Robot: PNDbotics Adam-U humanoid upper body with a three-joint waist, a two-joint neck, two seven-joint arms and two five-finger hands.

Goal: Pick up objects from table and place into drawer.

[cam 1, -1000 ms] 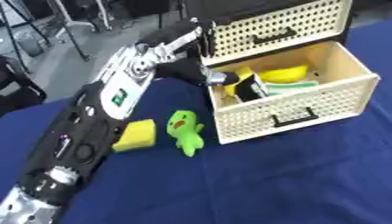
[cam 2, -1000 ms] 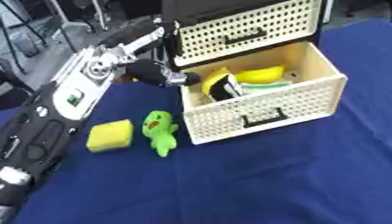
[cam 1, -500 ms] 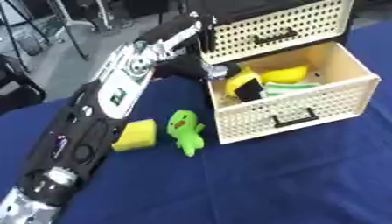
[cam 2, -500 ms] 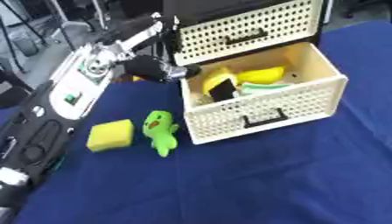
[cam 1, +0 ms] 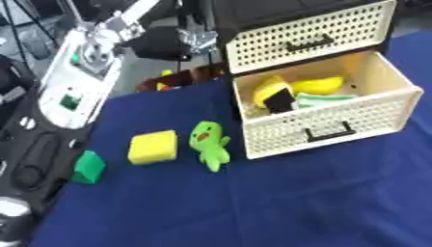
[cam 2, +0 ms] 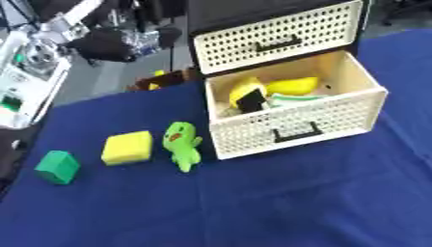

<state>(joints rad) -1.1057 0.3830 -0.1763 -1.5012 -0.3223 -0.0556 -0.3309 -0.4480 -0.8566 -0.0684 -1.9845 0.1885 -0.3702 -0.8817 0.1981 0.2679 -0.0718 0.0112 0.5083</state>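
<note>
Left hand (cam 1: 187,39) has pulled back from the open drawer (cam 2: 354,77) to above the table's far edge; blurred, can't tell its grasp. Yellow items now lie in the drawer. Yellow sponge (cam 1: 153,147), green toy (cam 1: 209,144), green block (cam 2: 57,167) sit apart on blue cloth (cam 2: 278,202); block clearer in right eye view

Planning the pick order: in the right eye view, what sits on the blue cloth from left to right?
Green block → yellow sponge → green plush toy → open cream drawer.
</note>
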